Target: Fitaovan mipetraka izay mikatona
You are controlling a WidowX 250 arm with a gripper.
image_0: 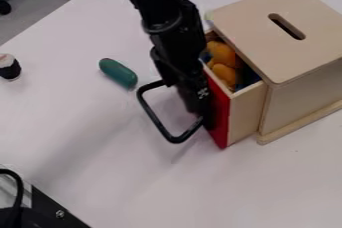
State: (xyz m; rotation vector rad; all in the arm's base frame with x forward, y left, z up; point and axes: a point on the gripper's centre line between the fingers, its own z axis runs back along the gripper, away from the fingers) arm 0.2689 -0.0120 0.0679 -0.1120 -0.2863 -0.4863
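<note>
See drawer (248, 113) right beside hand (208, 120), partly out of wooden box (302, 89) beyond, with orange things (225, 56) inside. Not closed, so probably left to do: push fully in. Can't tell hand state, spread or pressed together. Note green piece (118, 73) on table (133, 177), across hand from drawer.

box (250, 18): 1 | drawer (245, 114): 1 | green object (118, 73): 1 | black-and-white object (9, 67): 1 | orange things (224, 55): several (overlapping, uncountable)
</note>
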